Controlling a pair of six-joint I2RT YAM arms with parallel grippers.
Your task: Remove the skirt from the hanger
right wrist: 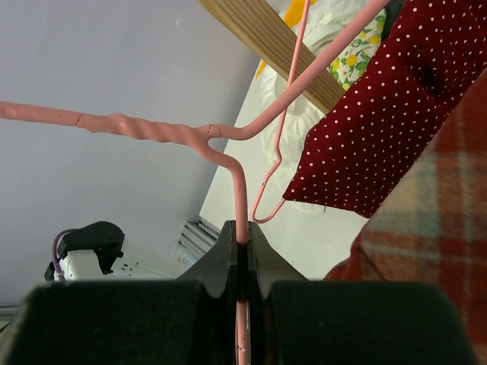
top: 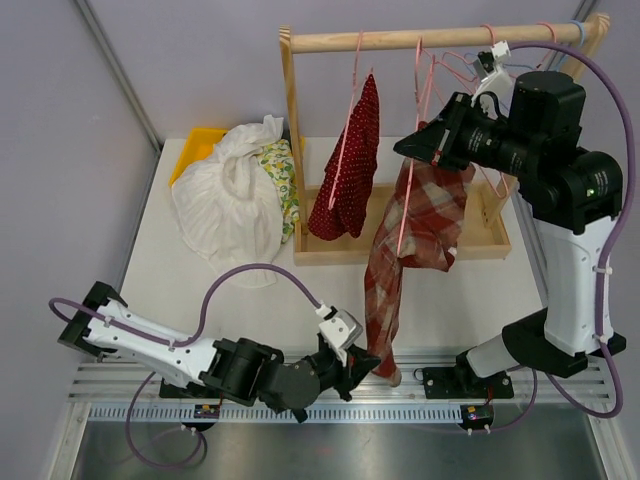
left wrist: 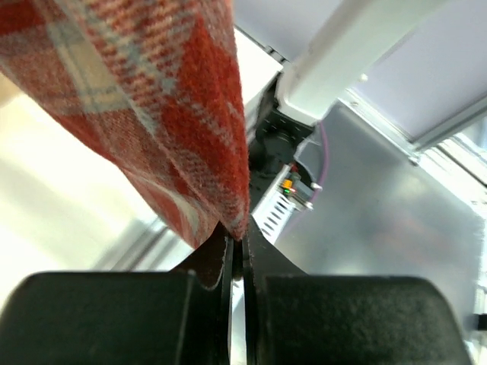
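At the far left of the surface [top: 165, 285], a heap of white cloth [top: 225, 200] spills out of a yellow bin [top: 195, 145]. Near the front edge, the left pincer [top: 368, 361] is held well above the surface, pressed together on the bottom corner of the red plaid skirt [top: 425, 215]. Its wrist view shows the hem nipped between the fingertips. Behind, a wooden rack [top: 440, 40] carries a dark red polka-dot garment [top: 350, 165], just left of the skirt. The skirt hangs in a long twisted drape from a pink wire hanger [right wrist: 144, 126], reaching down and forward to the left pincer. On the right, the right pincer [top: 405, 150] is raised beside the rack and pinches that hanger's wire just below its twisted neck. How the waistband sits on the wire is hard to make out; it looks draped over it. To do this step well, I'd say the right arm should keep the hanger steady while the left draws the hem down and forward in one smooth pull, so the cloth slides off without snagging or dragging the neighbouring garment
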